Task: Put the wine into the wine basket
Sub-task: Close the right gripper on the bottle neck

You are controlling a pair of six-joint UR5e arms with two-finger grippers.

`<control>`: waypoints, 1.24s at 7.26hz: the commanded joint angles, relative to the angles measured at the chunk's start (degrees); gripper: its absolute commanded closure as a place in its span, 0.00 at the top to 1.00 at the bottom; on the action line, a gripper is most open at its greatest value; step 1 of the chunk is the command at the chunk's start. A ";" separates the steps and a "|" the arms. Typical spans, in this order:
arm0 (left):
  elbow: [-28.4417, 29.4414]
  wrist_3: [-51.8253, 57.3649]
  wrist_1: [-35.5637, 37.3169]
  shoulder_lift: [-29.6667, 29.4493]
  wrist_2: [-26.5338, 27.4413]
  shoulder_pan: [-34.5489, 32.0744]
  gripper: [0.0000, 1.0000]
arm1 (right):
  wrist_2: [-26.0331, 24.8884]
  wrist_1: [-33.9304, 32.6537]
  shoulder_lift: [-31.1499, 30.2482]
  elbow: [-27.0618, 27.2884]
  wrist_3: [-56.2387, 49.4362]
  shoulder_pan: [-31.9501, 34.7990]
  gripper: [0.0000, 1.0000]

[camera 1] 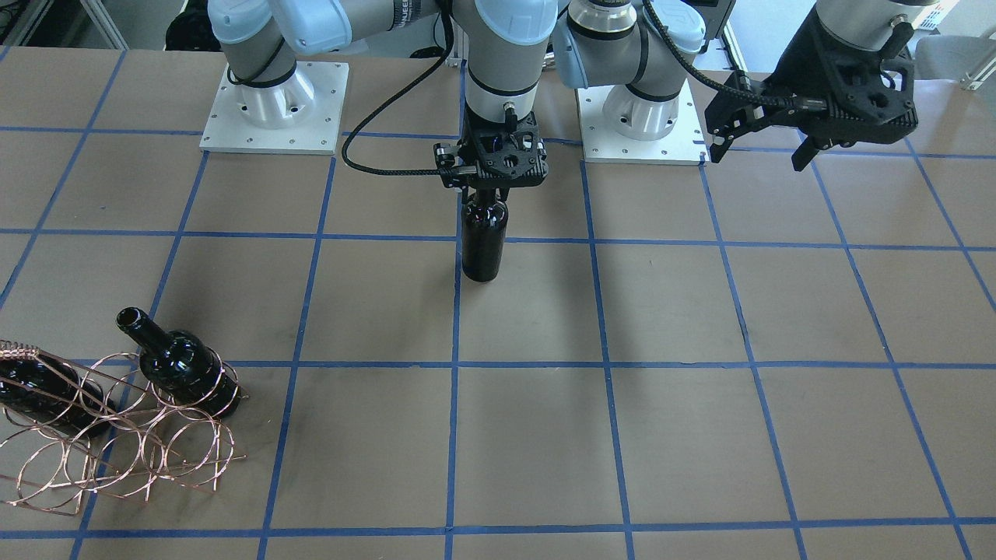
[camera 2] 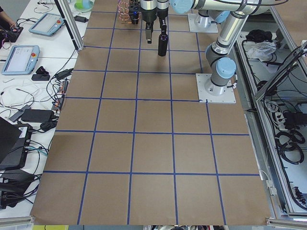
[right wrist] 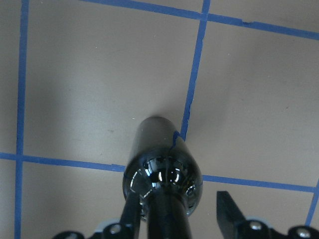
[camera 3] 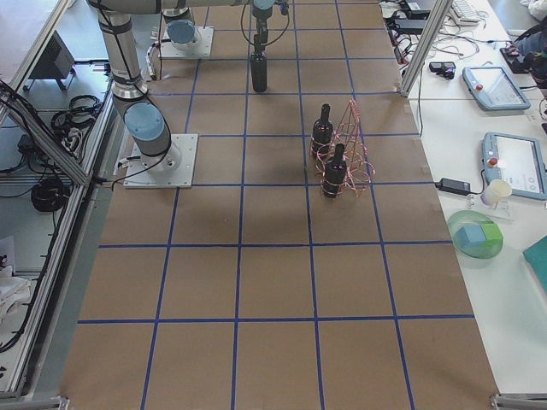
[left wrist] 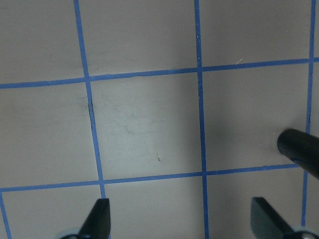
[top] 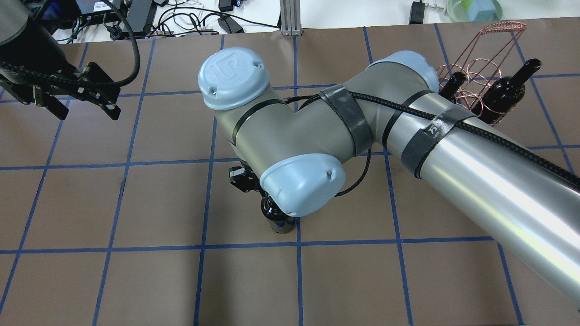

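Observation:
A glossy near-black wine bottle (camera 1: 483,241) stands upright on the brown table near its middle; it also shows in the right wrist view (right wrist: 162,172). My right gripper (camera 1: 487,189) is straight above it, open, with its fingers either side of the neck (right wrist: 169,219). One finger (right wrist: 130,214) nearly touches the neck and the other finger (right wrist: 227,214) stands apart from it. The copper wire wine basket (camera 1: 117,435) lies at the far corner on my right and holds two alike bottles (camera 1: 180,367) (camera 1: 39,389). My left gripper (camera 1: 759,155) hangs open and empty off to my left.
The table is brown paper with a blue tape grid (camera 1: 455,365). The two arm bases (camera 1: 274,109) (camera 1: 642,117) stand at the robot's edge. My right arm's big links (top: 317,136) hide most of the right gripper in the overhead view. Operator gear lies beyond the far edge (top: 181,18).

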 commanded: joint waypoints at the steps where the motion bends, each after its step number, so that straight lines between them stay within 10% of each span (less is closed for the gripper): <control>1: 0.00 0.05 0.00 0.00 0.01 0.02 1.00 | 0.59 -0.31 0.41 -0.17 -0.22 -0.35 0.19; 5: 0.00 0.05 0.00 0.00 0.10 0.02 1.00 | 3.94 -0.13 -0.03 -0.96 -0.31 -1.05 0.00; 7: 0.00 0.05 0.00 0.00 0.10 0.02 1.00 | 4.38 -0.83 -0.03 -1.05 -0.31 -1.23 0.66; 9: 0.00 0.05 -0.09 0.00 0.10 -0.07 1.00 | 4.12 -0.66 0.06 -1.05 -0.31 -1.23 0.71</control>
